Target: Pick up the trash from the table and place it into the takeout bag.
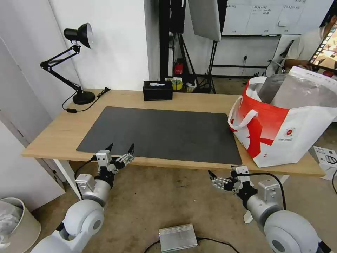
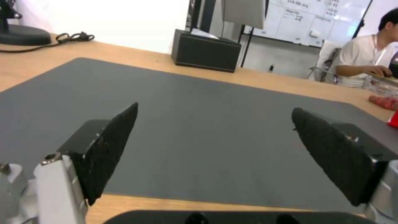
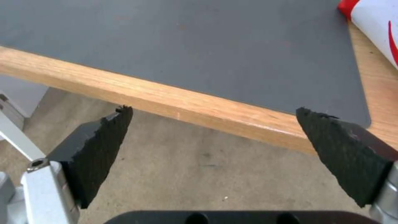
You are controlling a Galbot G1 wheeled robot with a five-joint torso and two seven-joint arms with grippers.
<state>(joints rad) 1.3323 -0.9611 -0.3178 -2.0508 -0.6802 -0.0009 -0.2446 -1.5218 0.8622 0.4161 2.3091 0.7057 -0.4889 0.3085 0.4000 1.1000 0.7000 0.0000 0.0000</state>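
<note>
Your left gripper [image 1: 120, 148] hovers at the table [image 1: 63, 135] front edge, fingers spread wide, holding nothing. Ahead of you lies the dark mat [image 1: 161, 131], a tissue box [image 1: 158, 90] behind it. Your right gripper [image 1: 213, 175], also spread and holding nothing, hovers just in front of the edge. Far right stands the red-and-white takeout bag [image 1: 281, 135], mouth open.

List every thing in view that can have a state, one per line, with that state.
Left pincer: open, holding nothing, at the table's near edge.
Right pincer: open, holding nothing, just in front of the table's near edge.
Takeout bag: upright on the table's right end, mouth open, foil lining showing.
Tissue box: at the table's far edge, a tissue sticking out of its top.
Desk lamp: standing at the far left corner; lit or not, cannot tell.
Mat: flat on the table.
</note>
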